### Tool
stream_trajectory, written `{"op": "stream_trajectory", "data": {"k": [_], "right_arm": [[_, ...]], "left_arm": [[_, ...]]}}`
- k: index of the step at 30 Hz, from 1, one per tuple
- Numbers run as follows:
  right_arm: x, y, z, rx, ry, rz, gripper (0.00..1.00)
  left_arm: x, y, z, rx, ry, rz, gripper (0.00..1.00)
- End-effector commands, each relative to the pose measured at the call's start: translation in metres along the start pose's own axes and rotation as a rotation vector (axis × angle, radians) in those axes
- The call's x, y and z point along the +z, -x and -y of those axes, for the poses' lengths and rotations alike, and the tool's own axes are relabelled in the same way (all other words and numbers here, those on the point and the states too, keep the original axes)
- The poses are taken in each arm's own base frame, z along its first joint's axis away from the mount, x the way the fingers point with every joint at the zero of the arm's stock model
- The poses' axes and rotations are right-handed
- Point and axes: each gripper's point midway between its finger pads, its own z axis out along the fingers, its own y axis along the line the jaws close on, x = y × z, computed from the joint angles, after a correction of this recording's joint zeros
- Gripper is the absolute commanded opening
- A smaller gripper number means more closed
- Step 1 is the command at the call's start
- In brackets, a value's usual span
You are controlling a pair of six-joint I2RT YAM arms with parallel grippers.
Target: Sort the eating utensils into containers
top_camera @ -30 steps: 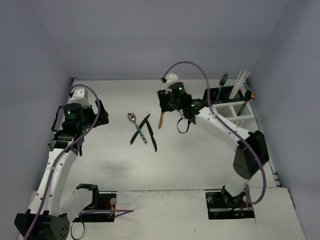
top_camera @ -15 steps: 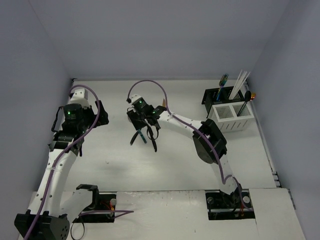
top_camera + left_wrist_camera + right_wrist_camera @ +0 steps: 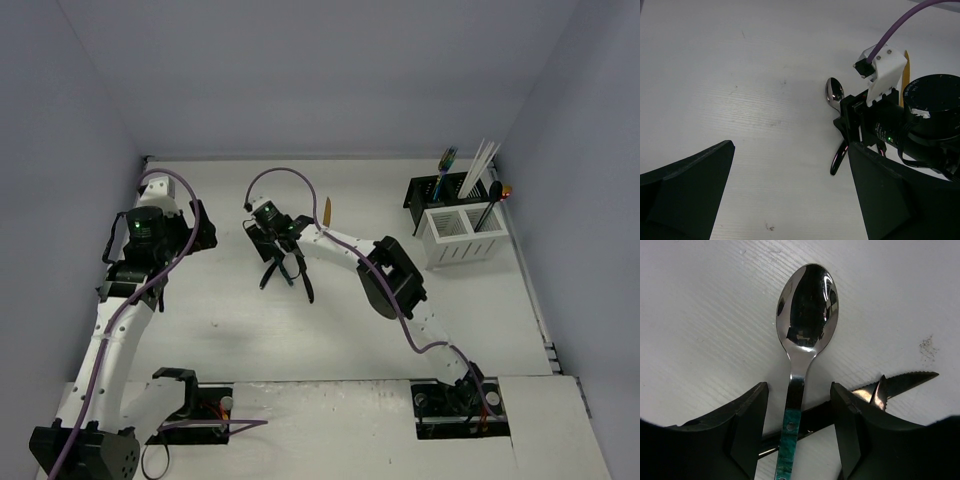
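A spoon with a silver bowl and a teal handle lies on the table across a black knife. My right gripper is open and low over the spoon, one finger on each side of its neck. In the top view it covers the small pile of utensils. A gold knife lies alone just behind. My left gripper is open and empty, left of the pile. The black caddy and the white caddy stand at the far right and hold several utensils.
In the left wrist view the right wrist fills the right side, with the spoon bowl and a black handle beside it. A serrated knife tip lies right of my right finger. Grey walls enclose the table.
My right arm has swung left from beside the caddies to the pile and come down over the spoon. The gold knife now lies farther back on the table. The left arm has not moved.
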Motion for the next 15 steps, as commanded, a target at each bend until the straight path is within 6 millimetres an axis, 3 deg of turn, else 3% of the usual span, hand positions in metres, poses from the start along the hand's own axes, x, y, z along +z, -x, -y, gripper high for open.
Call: {"op": "stream_trajectory", "data": {"k": [1,5,9,13,15], "right_arm": [[-0.006,0.033,-0.002,0.006,0.001,0.080,0.48],[0.000,0.026,-0.003,0.005,0.003,0.066,0.32],[0.001,0.027,-0.002,0.005,0.002,0.067,0.06],[-0.017,0.053,-0.001,0.005,0.007,0.125,0.00],[-0.044,0.084,0.002,0.004,0.000,0.198,0.00]], "left_arm": [[-0.002,0.018,0.002,-0.021,-0.009,0.064,0.97],[-0.002,0.018,0.002,-0.021,-0.011,0.063,0.97],[-0.002,0.018,0.001,-0.022,-0.009,0.065,0.97],[-0.001,0.017,0.001,-0.022,-0.008,0.062,0.97],[-0.001,0.017,0.001,-0.024,-0.008,0.063,0.97]]}}
